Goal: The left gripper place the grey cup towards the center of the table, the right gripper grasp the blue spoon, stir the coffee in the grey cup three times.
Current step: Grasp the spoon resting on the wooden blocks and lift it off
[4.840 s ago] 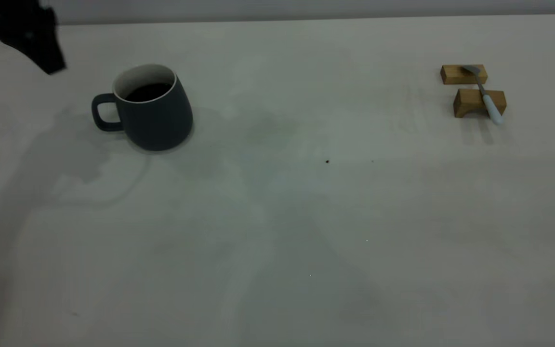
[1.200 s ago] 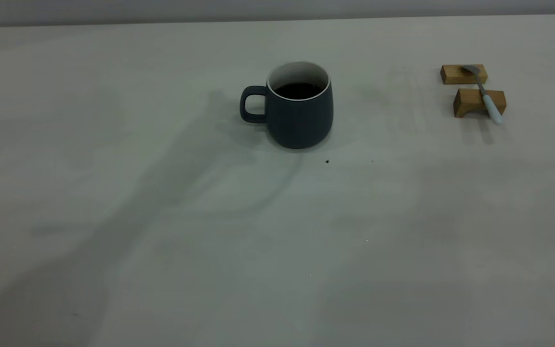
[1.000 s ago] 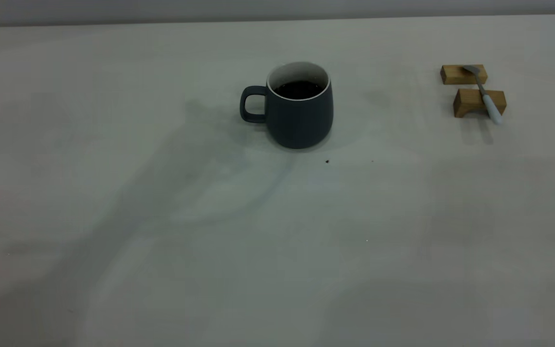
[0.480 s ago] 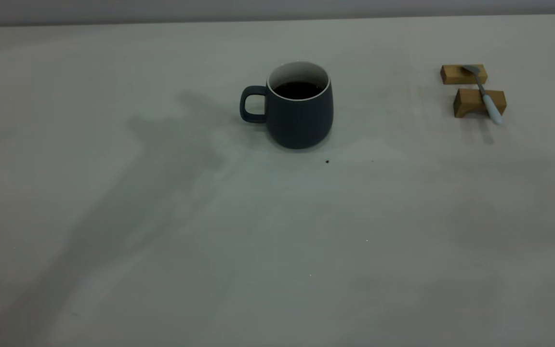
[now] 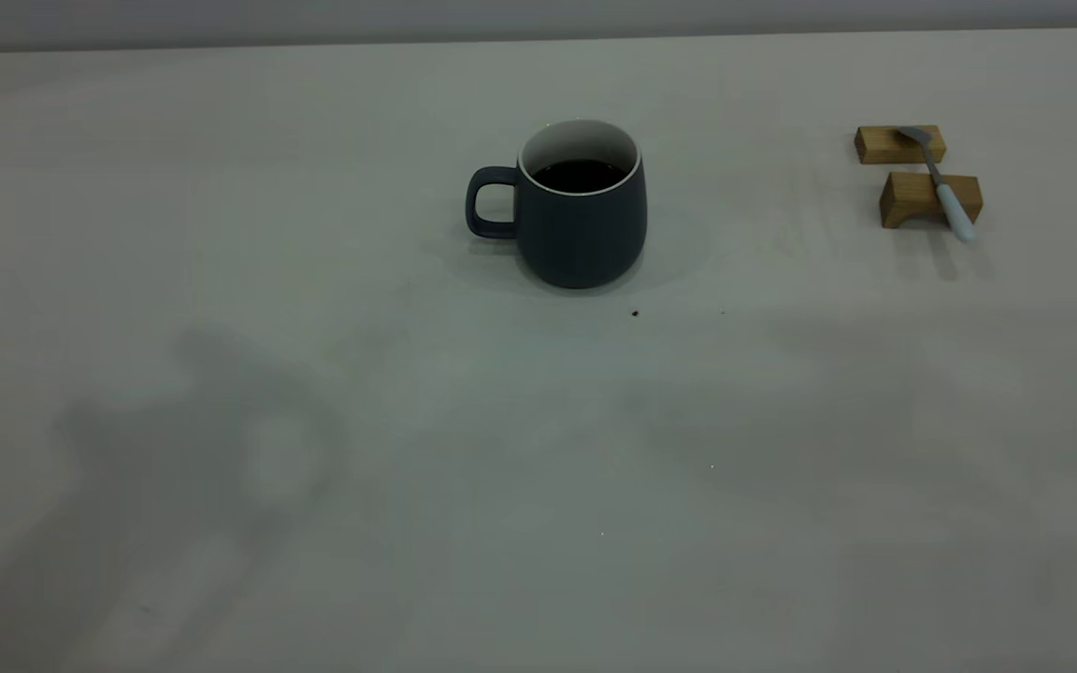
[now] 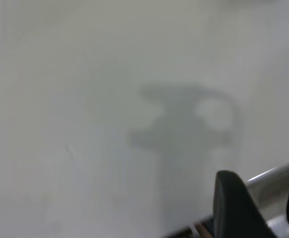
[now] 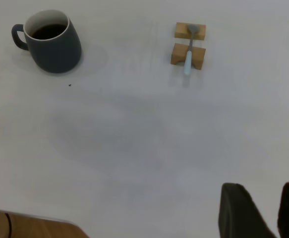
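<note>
Slate-grey and matte, the grey cup (image 5: pixel 581 217) stands upright near the middle of the desk (image 5: pixel 408 523), round-bellied, white inside, its loop handle pointing toward the left arm's side. Nothing touches it. The left gripper (image 6: pixel 256 206) hangs over bare desk on its own side, well away from the cup; one dark finger shows and a sliver of another at the edge of its wrist view, and those jaws stand about half open. The coffee (image 5: pixel 580 174) sits dark and fairly high under the rim, so a spoon dipped in fast or swung wide could slop it over the edge, and a knock against the smooth wall might slide the cup.

Further right, well apart from the cup, the blue spoon (image 5: pixel 943 188) lies bridged across two tan wooden blocks (image 5: pixel 917 171), metal bowl on the far block, pale handle overhanging the near one. It is slim and looks slick; I think a pinch set off-centre could tip it off the blocks or drag a block along. The right gripper (image 7: pixel 260 208) waits high above the desk, jaws parted a little, holding nothing.
</note>
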You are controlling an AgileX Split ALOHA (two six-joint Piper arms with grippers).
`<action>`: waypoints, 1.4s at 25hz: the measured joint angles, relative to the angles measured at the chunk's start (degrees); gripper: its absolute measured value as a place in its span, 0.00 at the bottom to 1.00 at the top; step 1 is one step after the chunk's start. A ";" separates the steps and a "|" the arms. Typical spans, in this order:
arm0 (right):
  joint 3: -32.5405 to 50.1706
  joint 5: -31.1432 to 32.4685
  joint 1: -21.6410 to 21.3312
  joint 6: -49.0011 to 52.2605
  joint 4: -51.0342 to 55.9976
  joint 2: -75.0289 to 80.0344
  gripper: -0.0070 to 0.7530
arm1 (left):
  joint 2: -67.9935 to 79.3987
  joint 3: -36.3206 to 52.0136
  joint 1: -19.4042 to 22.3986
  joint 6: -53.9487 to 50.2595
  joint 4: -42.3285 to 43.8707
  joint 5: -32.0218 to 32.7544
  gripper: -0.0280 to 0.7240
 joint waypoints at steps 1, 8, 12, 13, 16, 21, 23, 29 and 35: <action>0.00 0.00 0.00 0.00 0.00 0.00 0.33 | -2.76 3.76 0.00 0.00 -0.20 0.00 0.48; 0.00 0.00 0.00 0.00 0.00 0.00 0.33 | -23.80 25.02 10.20 -1.85 -5.45 -0.51 0.48; 0.00 0.00 0.00 0.00 0.00 0.00 0.33 | -35.64 34.66 18.39 -1.93 -5.63 -2.61 0.48; 0.00 0.00 0.00 0.00 0.00 0.00 0.33 | -38.86 36.80 20.05 -1.93 -5.63 -2.84 0.48; 0.00 0.00 0.00 0.00 0.00 0.00 0.33 | -47.98 41.91 24.53 -1.93 -5.50 -3.49 0.48; 0.00 0.00 0.00 0.00 0.00 0.00 0.33 | -61.31 46.73 28.57 -1.97 -4.97 -3.52 0.48; 0.00 0.00 0.00 0.00 0.00 0.00 0.33 | -64.87 46.91 28.57 -2.03 -5.03 -3.47 0.48; 0.00 0.00 0.00 0.00 0.00 0.00 0.33 | -71.99 47.17 28.57 -2.13 -6.40 -3.32 0.48; 0.00 0.00 0.00 0.00 0.00 0.00 0.33 | -76.19 47.67 28.57 -2.08 -7.05 -2.44 0.48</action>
